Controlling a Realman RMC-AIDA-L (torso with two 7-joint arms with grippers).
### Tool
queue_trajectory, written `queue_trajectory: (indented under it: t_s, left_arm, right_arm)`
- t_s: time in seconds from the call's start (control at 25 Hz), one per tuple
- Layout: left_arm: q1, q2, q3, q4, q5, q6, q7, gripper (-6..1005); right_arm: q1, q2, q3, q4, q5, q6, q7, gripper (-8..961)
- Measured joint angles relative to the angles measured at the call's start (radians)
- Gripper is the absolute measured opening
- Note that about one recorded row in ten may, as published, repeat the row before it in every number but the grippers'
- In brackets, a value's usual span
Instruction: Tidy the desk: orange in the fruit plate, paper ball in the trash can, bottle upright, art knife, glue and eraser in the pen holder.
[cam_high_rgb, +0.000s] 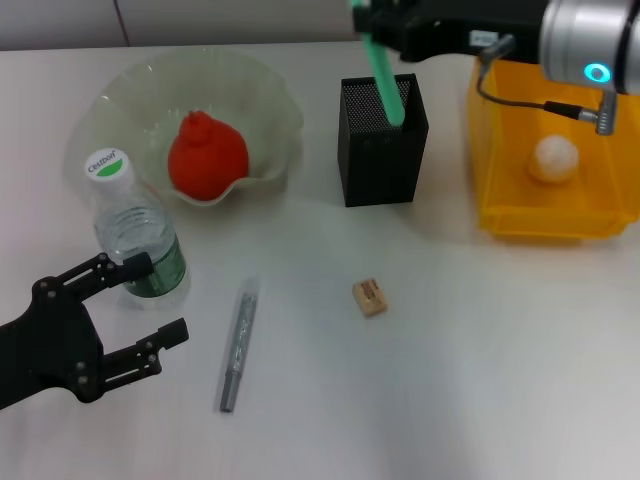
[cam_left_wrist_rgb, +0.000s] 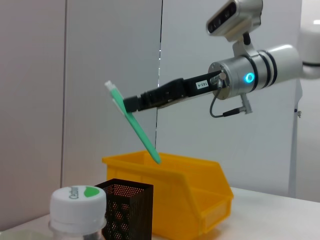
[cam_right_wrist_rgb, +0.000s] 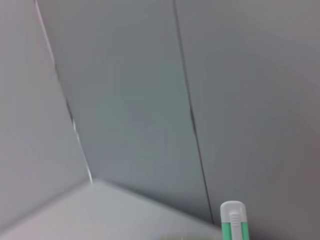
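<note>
Art knife (cam_high_rgb: 383, 82) – green, tilted, tip over the pen holder (cam_high_rgb: 381, 145) near the desk's far edge, clenched in right gripper (cam_high_rgb: 372, 22) reaching in from far right, bottle (cam_high_rgb: 135, 233) cap print unreadable, left gripper (cam_high_rgb: 148, 305) released – near left corner.

Open tabletop in the near right part, only the eraser (cam_high_rgb: 369, 298) lying there. Narrow gap between pen holder (cam_high_rgb: 380, 160) and trash can (cam_high_rgb: 545, 215). Above the pen holder, blocked by the right gripper (cam_high_rgb: 372, 22) holding the green art knife (cam_high_rgb: 383, 82). At near left, bottle (cam_high_rgb: 135, 238) just beside the spread left gripper (cam_high_rgb: 150, 300); grey glue stick (cam_high_rgb: 238, 345) to its right.
</note>
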Motion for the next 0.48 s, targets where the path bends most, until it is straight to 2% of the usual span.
queue_trajectory:
  t_s: [0.2,0.36,0.48]
  left_arm:
    - [0.000,-0.001,0.000,0.000,0.000,0.000,0.000,787]
    - [0.000,-0.001,0.001,0.000,0.000,0.000,0.000,787]
    - [0.000,-0.002,0.001,-0.001,0.000,0.000,0.000,787]
  right_arm:
    - [0.015,0.000,0.061,0.214,0.327,0.008,-0.389,207]
    - [0.067,0.001,0.079,0.441,0.583,-0.010,-0.720,214]
    - [0.110,0.001,0.080,0.591,0.712,-0.038,-0.898,219]
